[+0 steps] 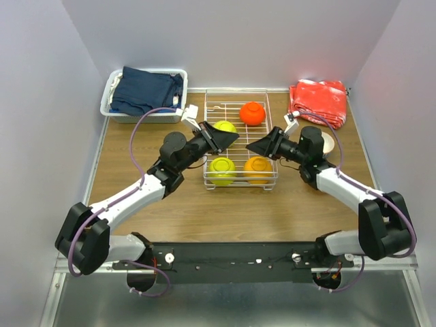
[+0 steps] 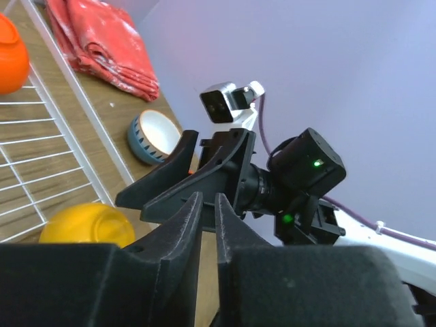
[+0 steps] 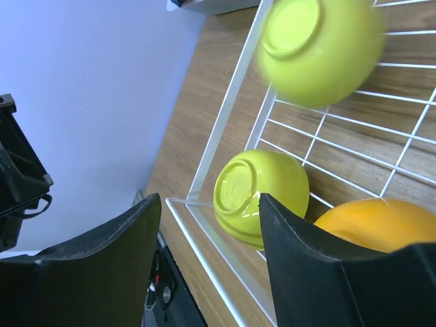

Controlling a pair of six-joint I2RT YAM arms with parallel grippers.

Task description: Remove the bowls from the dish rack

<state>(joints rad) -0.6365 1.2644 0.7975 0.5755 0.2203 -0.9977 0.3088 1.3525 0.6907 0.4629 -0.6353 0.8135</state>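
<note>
Clearly we're mid-unload: four bowls (image 1: pixel 253 112) sit in the dish rack (image 1: pixel 238 91) at twelve o'clock. Our left fingers (image 2: pixel 184 225) are nearly closed (on nothing), our right fingers (image 3: pixel 293 238) spread. Next, we'd close the left ones on the yellow-green bowl (image 3: pixel 259 194).

Glossy smooth bowls (image 1: pixel 221 167), wire dish rack (image 1: pixel 225 106), wood-grain table (image 1: pixel 238 212), red cloth (image 1: pixel 318 96), plastic bin (image 1: pixel 146 117)

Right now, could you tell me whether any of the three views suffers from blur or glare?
Right wrist view: the upper yellow-green bowl is smeared by motion blur, the lower yellow-green bowl crisp. Left wrist view: the left claw is dark and soft up close, the orange bowl sharp. Top view: sharp throughout, small highlights on the red-orange bowl.
</note>
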